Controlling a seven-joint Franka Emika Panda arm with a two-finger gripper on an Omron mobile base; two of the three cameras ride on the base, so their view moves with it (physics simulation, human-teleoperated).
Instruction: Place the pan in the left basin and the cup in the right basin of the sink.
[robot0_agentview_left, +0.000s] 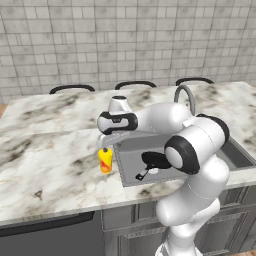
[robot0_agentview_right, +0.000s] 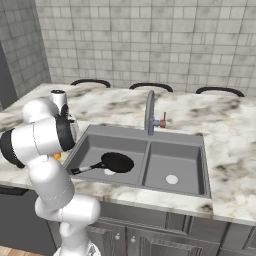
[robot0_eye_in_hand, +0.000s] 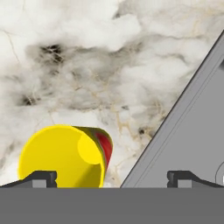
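On the left I see the cup (robot0_agentview_left: 105, 160) standing upright on the marble table (robot0_agentview_left: 50, 150), just beside the sink's (robot0_agentview_right: 200, 145) left rim, and my end effector (robot0_agentview_left: 105, 143) hangs right above it with its fingers spread wide and nothing between them. From the hand camera the cup (robot0_eye_in_hand: 65, 155) sits under the left fingertip (robot0_eye_in_hand: 41, 178), its yellow mouth facing up. Further right, the pan (robot0_agentview_right: 117, 162) lies flat in the left basin (robot0_agentview_right: 90, 147), handle pointing left, while the right basin (robot0_agentview_right: 175, 165) beyond the divider shows only its pale drain.
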